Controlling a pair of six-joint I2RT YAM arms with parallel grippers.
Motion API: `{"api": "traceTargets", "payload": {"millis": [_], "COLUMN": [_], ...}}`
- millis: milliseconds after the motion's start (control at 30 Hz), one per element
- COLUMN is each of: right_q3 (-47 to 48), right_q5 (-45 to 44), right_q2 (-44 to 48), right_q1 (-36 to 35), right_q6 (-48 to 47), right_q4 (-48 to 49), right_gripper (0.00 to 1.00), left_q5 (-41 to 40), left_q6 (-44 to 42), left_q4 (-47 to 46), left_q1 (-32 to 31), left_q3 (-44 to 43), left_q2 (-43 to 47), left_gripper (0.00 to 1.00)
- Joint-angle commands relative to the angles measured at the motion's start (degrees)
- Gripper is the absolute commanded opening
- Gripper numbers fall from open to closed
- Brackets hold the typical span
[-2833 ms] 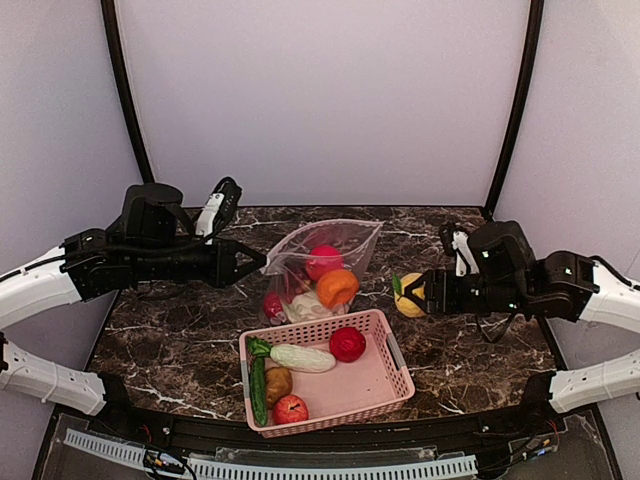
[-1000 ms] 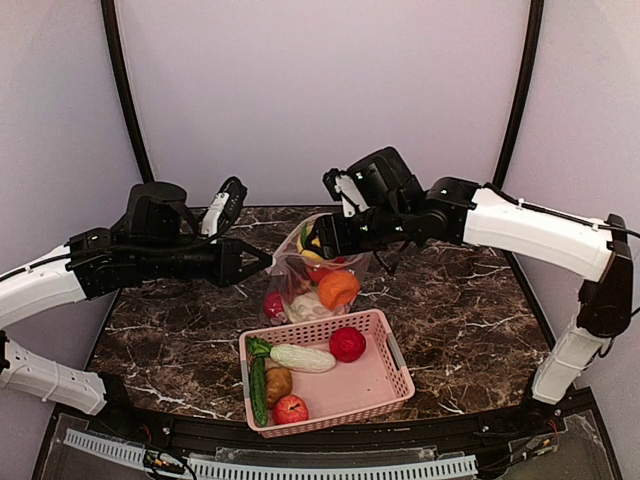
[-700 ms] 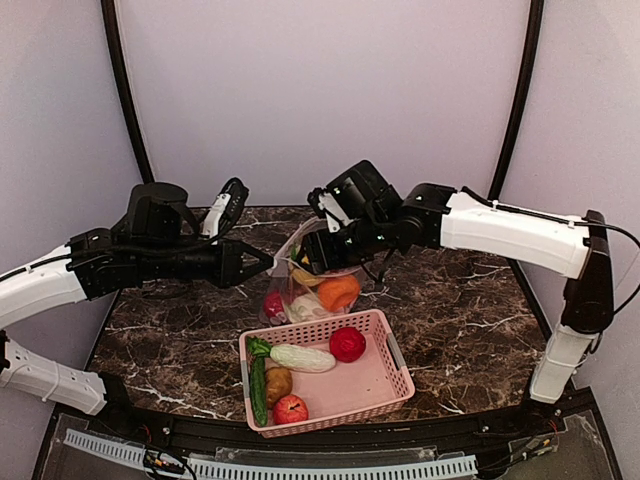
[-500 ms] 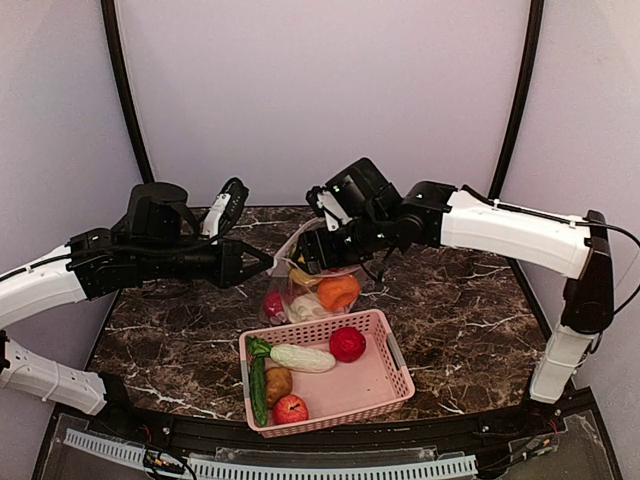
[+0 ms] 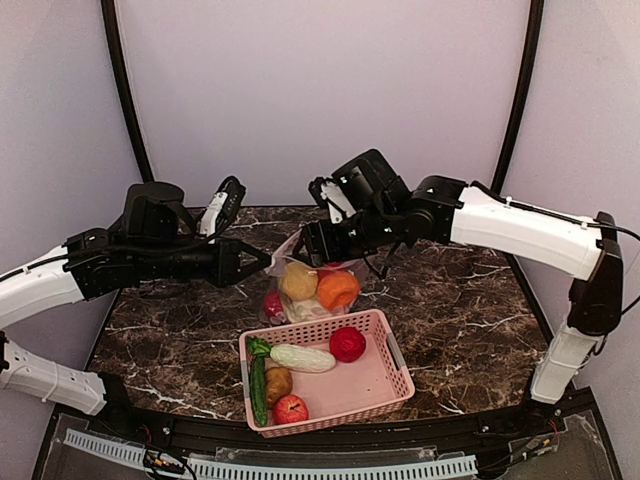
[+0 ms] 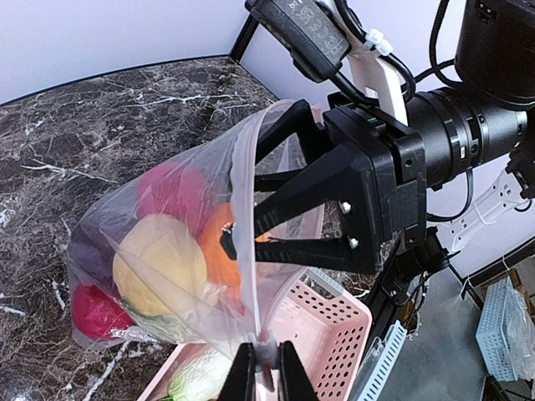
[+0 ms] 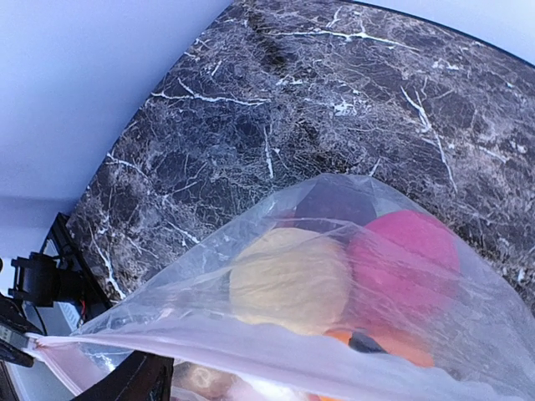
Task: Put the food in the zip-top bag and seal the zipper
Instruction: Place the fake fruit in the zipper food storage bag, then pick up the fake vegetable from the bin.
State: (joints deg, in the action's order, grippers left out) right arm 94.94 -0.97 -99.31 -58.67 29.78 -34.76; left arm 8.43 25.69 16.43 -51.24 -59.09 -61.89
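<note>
The clear zip-top bag (image 5: 300,285) hangs open at mid table. My left gripper (image 5: 263,262) is shut on its mouth edge, seen pinched in the left wrist view (image 6: 266,368). My right gripper (image 5: 308,246) is open and empty, its fingers spread at the bag's mouth (image 6: 259,188). Inside the bag lie a yellow ball (image 5: 298,281), an orange ball (image 5: 338,289), a pink-red ball (image 7: 405,255), a small red ball (image 5: 272,303) and pale cabbage (image 5: 306,309). The pinkish zipper (image 6: 242,209) runs along the mouth and stands unsealed.
A pink slatted basket (image 5: 392,385) stands in front of the bag. It holds a red ball (image 5: 347,344), a pale leafy cabbage (image 5: 302,357), a green cucumber (image 5: 259,385), a brown potato (image 5: 278,381) and a red apple (image 5: 291,409). Dark marble table (image 5: 470,320).
My right arm carried the yellow ball from the table's right side to the bag's mouth and let it go. The ball now lies inside the bag. The left arm held still.
</note>
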Motion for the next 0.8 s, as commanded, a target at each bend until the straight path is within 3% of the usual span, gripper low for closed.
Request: {"api": "traceTargets", "payload": {"millis": [0,133,367,767], "right_q3": [-1.6,-2.0,-3.4,-21.3], "right_q5": [0.6,-0.4,0.7,-2.7], "right_q2": [1.4,2.5,9.8,27.5], "right_q1": [-0.8,-1.6,-2.0,-8.0], "right_q6": [1.4,1.2,-2.0,1.4], "right_q4": [0.7,1.5,3.1,6.8], "right_gripper": [0.67,0.64,0.68,0.71], "left_q5": [-0.7,-1.0,-2.4,-1.1], "left_q6": [-0.5,-0.4,0.3,1.1], "left_q4": [0.3,0.7,1.5,0.6], "left_q1": [0.3,0.3,0.3,0.7], "left_q3": [-0.2,0.1,0.5,0.1], "left_q2": [2.0,2.8,4.1,1.6], "left_gripper": [0.01,0.01,0.01,0.01]}}
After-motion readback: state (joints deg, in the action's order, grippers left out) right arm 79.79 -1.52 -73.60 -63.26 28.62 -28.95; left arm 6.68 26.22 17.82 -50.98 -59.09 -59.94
